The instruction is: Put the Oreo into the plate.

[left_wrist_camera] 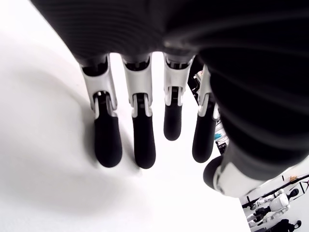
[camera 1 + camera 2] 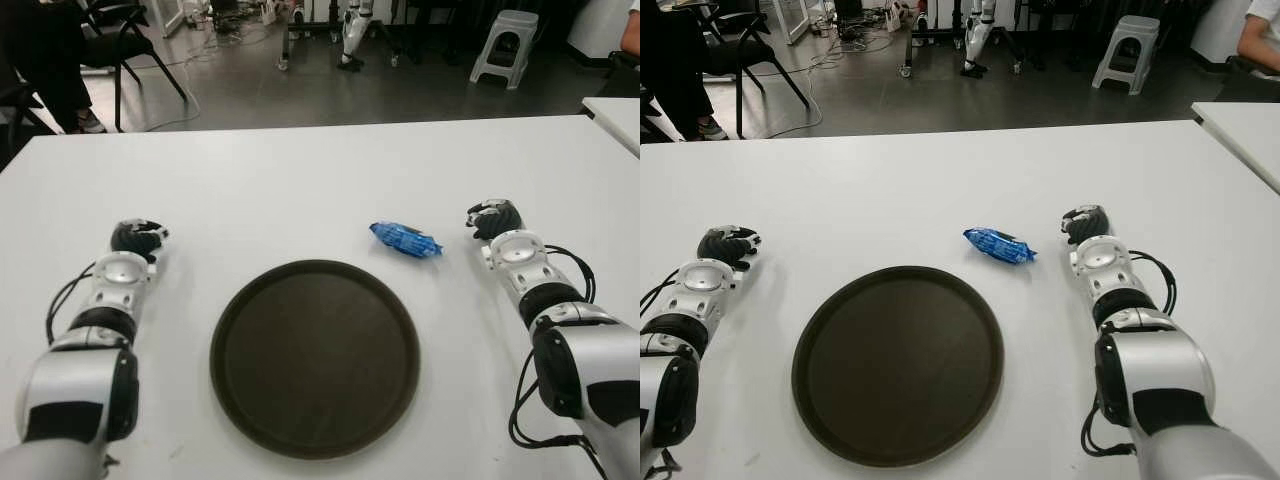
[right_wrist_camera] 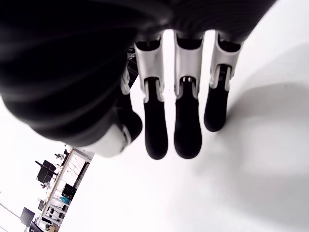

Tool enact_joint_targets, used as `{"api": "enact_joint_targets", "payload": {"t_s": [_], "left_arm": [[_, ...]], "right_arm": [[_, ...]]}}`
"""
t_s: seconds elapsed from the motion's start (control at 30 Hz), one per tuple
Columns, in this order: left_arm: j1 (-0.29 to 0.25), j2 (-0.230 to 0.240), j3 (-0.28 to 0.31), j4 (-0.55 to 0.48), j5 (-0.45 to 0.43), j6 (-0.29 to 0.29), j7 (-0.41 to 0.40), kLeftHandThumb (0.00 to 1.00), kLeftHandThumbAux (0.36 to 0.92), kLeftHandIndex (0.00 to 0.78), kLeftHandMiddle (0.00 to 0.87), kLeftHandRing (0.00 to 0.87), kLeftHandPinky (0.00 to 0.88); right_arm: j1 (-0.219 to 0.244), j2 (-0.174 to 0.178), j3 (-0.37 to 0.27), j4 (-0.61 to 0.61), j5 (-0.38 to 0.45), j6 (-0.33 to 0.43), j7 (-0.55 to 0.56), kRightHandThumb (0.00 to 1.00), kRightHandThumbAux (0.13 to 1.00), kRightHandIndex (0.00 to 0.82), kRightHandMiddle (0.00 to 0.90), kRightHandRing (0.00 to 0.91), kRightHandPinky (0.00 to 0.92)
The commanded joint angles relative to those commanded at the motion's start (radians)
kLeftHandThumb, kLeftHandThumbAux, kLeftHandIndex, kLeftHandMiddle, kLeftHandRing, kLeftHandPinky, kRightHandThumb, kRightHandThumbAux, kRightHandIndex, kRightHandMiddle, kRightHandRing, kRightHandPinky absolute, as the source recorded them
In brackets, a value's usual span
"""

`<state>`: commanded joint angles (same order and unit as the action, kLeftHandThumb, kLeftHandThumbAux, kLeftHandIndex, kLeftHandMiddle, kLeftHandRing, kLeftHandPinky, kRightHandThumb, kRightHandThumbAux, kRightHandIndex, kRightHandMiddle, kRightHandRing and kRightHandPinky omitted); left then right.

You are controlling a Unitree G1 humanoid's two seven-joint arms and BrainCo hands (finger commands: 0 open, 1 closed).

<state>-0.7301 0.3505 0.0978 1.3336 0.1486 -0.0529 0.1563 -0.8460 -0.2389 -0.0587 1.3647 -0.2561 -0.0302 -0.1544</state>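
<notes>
Right hand [image 2: 494, 218] is sitting relaxed, empty, near the Oreo [image 2: 405, 239]; it should be pinching across the wrapper's middle, then carrying to the plate [image 2: 250, 420].

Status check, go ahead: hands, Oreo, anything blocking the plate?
Left hand and right hand open, holding nothing. Oreo on table, between right hand and plate, outside the rim. Path clear.
</notes>
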Motion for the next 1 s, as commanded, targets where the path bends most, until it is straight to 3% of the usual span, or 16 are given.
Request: {"api": "enact_joint_targets", "payload": {"t_s": [1.0], "left_arm": [[-0.002, 0.001, -0.01, 0.001, 0.008, 0.007, 0.004, 0.677, 0.722, 0.4, 0.2, 0.218, 0.229]], "right_arm": [[-0.005, -0.001, 0.0, 0.001, -0.001, 0.015, 0.011, 0.693, 0.73, 0.423, 0.625, 0.612, 0.583]]}}
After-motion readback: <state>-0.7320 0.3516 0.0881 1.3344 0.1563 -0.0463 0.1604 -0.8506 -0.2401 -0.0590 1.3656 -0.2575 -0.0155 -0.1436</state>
